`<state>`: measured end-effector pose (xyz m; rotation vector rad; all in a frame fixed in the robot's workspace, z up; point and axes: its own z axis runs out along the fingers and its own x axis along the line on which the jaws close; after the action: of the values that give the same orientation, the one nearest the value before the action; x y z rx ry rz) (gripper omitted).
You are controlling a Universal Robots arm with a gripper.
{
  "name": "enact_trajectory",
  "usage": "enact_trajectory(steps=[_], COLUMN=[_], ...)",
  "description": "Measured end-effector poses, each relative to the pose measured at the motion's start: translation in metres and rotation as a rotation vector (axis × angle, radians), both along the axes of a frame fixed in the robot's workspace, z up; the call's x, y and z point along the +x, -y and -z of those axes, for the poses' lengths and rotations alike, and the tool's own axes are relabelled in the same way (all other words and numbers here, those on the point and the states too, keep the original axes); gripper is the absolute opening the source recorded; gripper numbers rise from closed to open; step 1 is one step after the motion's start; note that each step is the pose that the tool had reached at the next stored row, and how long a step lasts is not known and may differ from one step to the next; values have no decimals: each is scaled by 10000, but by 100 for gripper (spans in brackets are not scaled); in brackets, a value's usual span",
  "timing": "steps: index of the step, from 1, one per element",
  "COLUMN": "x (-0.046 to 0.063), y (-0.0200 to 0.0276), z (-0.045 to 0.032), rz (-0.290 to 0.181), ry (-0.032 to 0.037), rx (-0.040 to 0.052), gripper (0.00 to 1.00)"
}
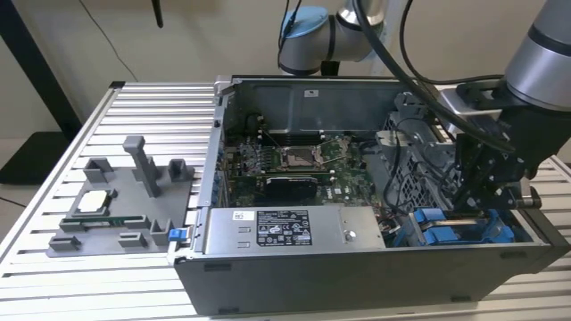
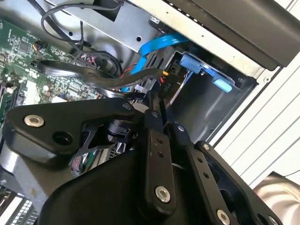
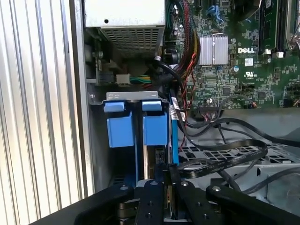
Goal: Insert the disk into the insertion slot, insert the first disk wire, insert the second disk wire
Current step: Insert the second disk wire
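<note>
One claw [image 1: 470, 200] down in the insertion slot [image 1: 464, 227] at case 4 o'clock, clenched on a black wire connector [image 2: 157, 93]. Disk [image 3: 154, 159] seated edge-on in bay, presumably ready for cabling.

You see a silver-grey arm [image 1: 544, 47] with a pale blue joint cap [image 1: 303, 23] and black cables above the matte black gripper [image 2: 157, 105], whose linkage bars [image 2: 157, 159] carry silver screws, perhaps hex-headed.
</note>
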<state>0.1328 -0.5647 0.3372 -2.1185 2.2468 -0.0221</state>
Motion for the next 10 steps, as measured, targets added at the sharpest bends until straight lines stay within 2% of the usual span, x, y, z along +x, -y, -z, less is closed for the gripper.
enact_trajectory(steps=[4,5,8,10], x=[0,0,0,0], y=[0,0,0,0], z=[5,8,9,-25], rz=[0,0,-1,-1], ry=[0,0,1,0], rx=[-1,3,-4,-9], gripper=[0,100,100,100])
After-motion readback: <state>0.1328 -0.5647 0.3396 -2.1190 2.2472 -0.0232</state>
